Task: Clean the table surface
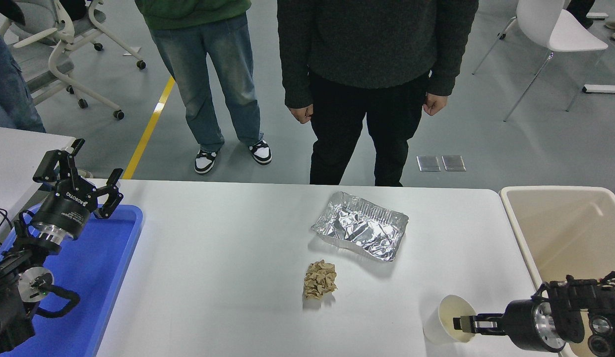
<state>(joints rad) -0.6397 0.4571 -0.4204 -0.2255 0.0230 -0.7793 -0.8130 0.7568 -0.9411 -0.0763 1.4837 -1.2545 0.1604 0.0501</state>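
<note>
Table point(228, 277): white; foil tray point(360, 232) at 12 o'clock of paper wad point(320, 279).
Left gripper point(84, 168): "ROBOTIQ" print, fingers spread wide.
Right gripper point(465, 325): at cup point(445, 321) rim; grip unclear, arm cut off.

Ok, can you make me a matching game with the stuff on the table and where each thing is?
Things:
1. foil tray
2. paper wad
3. cup
4. blue tray

Places:
A. at the table's left end, under the left gripper
B. middle of the table, nearer the robot
C. by the right gripper
D. toward the far edge, near the people

Pairs: 1-D, 2-B, 3-C, 4-A
</note>
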